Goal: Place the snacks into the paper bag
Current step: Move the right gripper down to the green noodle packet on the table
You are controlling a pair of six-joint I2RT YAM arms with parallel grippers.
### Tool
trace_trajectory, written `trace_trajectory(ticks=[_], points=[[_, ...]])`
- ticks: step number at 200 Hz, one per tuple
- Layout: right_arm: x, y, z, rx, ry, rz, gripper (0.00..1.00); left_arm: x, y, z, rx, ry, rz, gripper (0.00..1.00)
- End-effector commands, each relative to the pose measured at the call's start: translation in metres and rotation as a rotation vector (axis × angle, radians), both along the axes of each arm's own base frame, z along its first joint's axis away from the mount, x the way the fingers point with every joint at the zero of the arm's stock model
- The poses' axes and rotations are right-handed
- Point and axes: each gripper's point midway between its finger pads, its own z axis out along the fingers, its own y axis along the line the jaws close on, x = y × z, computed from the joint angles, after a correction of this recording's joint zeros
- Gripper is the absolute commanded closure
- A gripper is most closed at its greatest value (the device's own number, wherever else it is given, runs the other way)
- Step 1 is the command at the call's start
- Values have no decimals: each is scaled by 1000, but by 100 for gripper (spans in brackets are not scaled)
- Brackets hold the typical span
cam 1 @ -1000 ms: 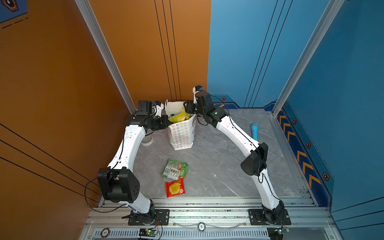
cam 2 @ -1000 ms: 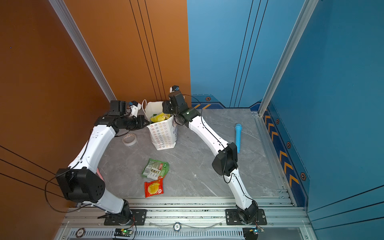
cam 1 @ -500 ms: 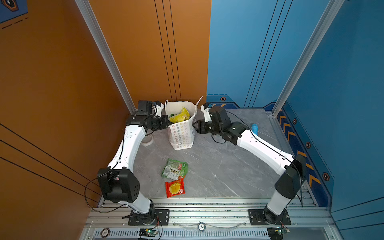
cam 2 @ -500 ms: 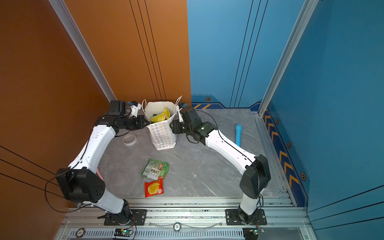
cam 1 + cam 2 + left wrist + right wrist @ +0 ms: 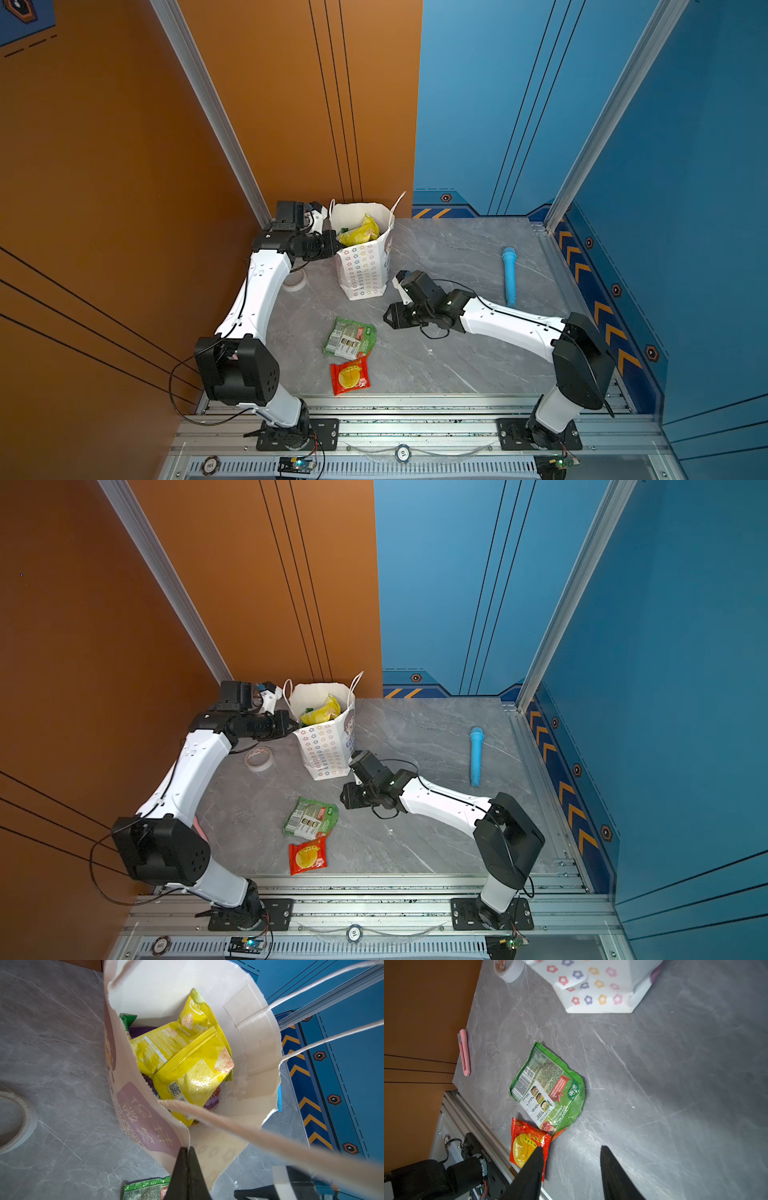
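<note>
1. Right gripper point(image 5: 572, 1149): jaws open, empty, above bare desk point(image 5: 675, 1084). Left gripper point(image 5: 187, 1150) is pinched shut on the paper bag point(image 5: 259, 1043) rim, towards the back-left corner.
2. Green pouch point(image 5: 548, 1088) lies just beyond the right jaws, towards the left edge, long axis roughly front-to-back; the right arm is nearer.
3. Red pouch point(image 5: 527, 1147) touches it on the front-edge side; yellow pouches point(image 5: 187, 1057) sit inside the bag.
4. Tape roll point(image 5: 258, 758) and blue stick point(image 5: 509, 274) lie clear of the path.

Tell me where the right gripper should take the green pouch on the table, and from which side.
Probably pinch the green pouch by its crumpled edge nearest the open right gripper, descending from above on that side. It lies flat, so only a raised edge offers purchase, and one corner overlaps the red pouch, so stay clear of that.
</note>
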Motion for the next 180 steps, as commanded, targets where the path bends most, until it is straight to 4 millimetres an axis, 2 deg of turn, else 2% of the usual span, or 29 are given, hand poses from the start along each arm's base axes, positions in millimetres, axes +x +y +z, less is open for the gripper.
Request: trace_trajectory(ticks=[1, 41, 83, 156, 178, 180], points=[[2, 12, -20, 23, 47, -33, 53, -8, 7, -8, 20, 36, 16, 98], [1, 28, -52, -10, 101, -9, 54, -9, 6, -7, 16, 34, 16, 98], [2, 36, -74, -38, 137, 9, 55, -8, 8, -9, 25, 37, 20, 99], [4, 47, -94, -49, 172, 21, 56, -8, 8, -9, 23, 36, 17, 99], [7, 51, -91, -38, 167, 20, 56, -8, 8, -8, 24, 33, 19, 98], [6, 49, -101, -54, 180, 18, 56, -8, 9, -8, 25, 33, 22, 98]])
